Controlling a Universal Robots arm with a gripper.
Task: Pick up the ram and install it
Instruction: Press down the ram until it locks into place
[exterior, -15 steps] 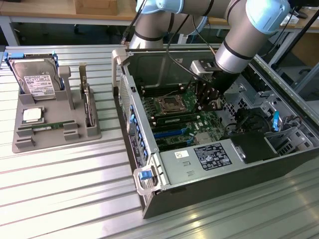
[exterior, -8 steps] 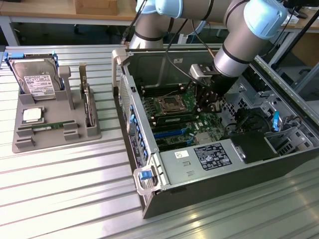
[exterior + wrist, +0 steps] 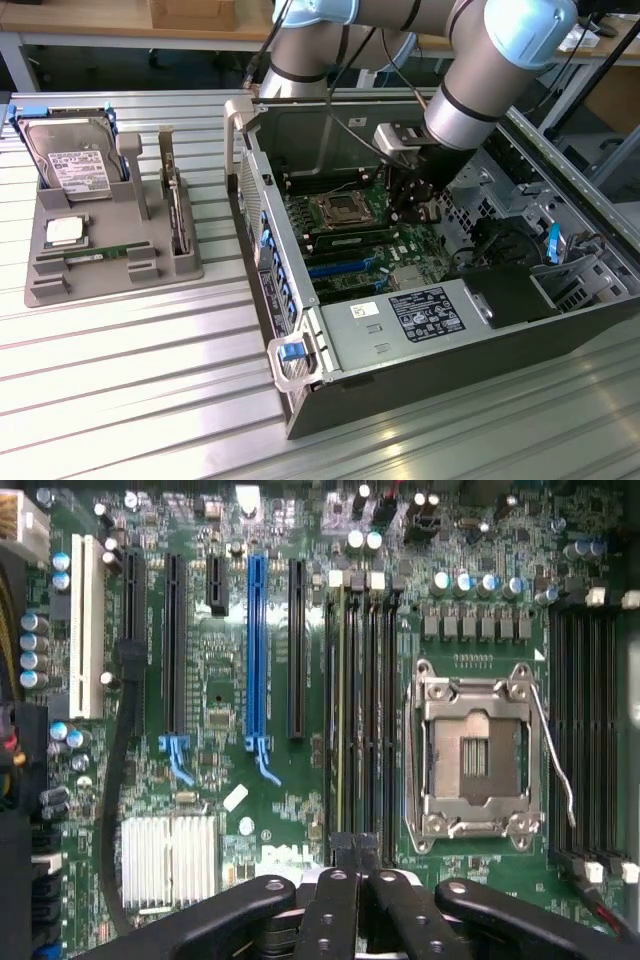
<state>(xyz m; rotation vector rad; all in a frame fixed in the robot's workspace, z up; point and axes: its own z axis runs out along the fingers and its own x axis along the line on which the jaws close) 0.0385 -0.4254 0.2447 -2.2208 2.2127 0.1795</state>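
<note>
Our pincer (image 3: pixel 418 205) hangs pressed together over the motherboard (image 3: pixel 270 810), right above its memory slots (image 3: pixel 360 710), where we see a ram (image 3: pixel 362 243) already seated; another waits in the bench tray (image 3: pixel 95 257).

An open computer case (image 3: pixel 420 300) lies on the surface (image 3: pixel 120 380), at the exterior view's right. A parts tray (image 3: pixel 105 240) sits to its left. The gripper (image 3: pixel 415 205) hangs inside the case, over the motherboard (image 3: pixel 370 240).

Silver hard drive (image 3: pixel 72 160) stands in a grey holder tray (image 3: pixel 45 285) — a processor chip (image 3: pixel 64 232) lies below it.
</note>
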